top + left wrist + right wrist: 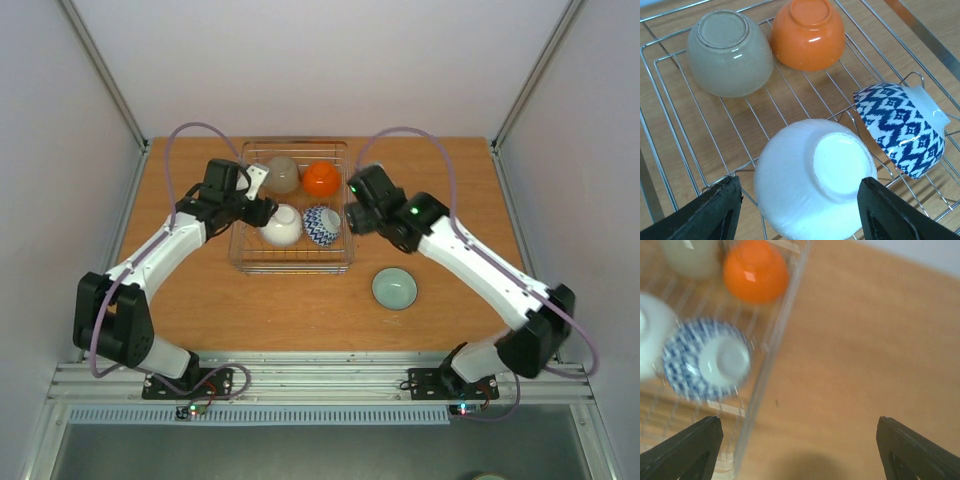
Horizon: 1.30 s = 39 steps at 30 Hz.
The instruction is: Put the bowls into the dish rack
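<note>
The silver wire dish rack (292, 262) holds a beige bowl (282, 175), an orange bowl (321, 178), a white bowl (281, 225) and a blue-white zigzag bowl (321, 225), all upside down or tilted. My left gripper (800, 215) is open with its fingers either side of the white bowl (812, 177), not touching it. The zigzag bowl (902, 130) leans on the tines to its right. My right gripper (797, 450) is open and empty over the rack's right edge (772, 355). A pale grey-green bowl (394, 288) sits upright on the table.
The wooden table (430, 190) is fenced by white walls and metal posts. The rack stands at the back centre. Both arms reach in from the near edge, one on each side of the rack.
</note>
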{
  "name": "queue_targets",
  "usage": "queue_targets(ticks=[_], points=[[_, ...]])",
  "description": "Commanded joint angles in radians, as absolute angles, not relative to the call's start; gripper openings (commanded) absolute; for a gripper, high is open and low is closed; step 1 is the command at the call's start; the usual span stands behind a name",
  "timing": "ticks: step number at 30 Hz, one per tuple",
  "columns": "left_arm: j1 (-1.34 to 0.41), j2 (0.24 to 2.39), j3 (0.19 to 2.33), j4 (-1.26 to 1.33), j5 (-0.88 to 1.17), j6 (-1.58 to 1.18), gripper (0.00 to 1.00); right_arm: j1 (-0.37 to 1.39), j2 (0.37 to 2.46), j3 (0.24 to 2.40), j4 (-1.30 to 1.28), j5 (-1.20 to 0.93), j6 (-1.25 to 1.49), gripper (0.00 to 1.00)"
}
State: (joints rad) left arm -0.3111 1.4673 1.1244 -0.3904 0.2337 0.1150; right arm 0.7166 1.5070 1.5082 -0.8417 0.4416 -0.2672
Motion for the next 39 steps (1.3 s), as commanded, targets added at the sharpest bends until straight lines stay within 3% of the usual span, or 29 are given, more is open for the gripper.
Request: queue_targets(ticks=[1, 9, 18, 25, 39], points=[[-0.315, 1.485, 1.15, -0.393, 0.241, 0.113, 0.64, 0.708, 1.287, 1.324, -1.046, 0.423, -0.016, 0.85], [-0.316, 1.5, 1.158, -0.402, 0.26, 0.104, 0.64, 0.708, 1.029, 1.038, -1.207, 0.351, 0.282, 0.79], [-0.317, 1.492, 1.158, -0.409, 0.274, 0.097, 0.64, 0.709, 0.882, 0.795, -1.147, 0.264, 0.429, 0.68], [-0.316, 1.511, 1.158, -0.408, 0.285, 0.094, 0.64, 0.708, 0.888, 0.696, -1.061, 0.275, 0.46, 0.66], [-0.318, 1.507, 1.157, -0.411, 0.282, 0.1, 0.64, 0.696, 1.005, 0.606, -0.88, 0.316, 0.481, 0.5]])
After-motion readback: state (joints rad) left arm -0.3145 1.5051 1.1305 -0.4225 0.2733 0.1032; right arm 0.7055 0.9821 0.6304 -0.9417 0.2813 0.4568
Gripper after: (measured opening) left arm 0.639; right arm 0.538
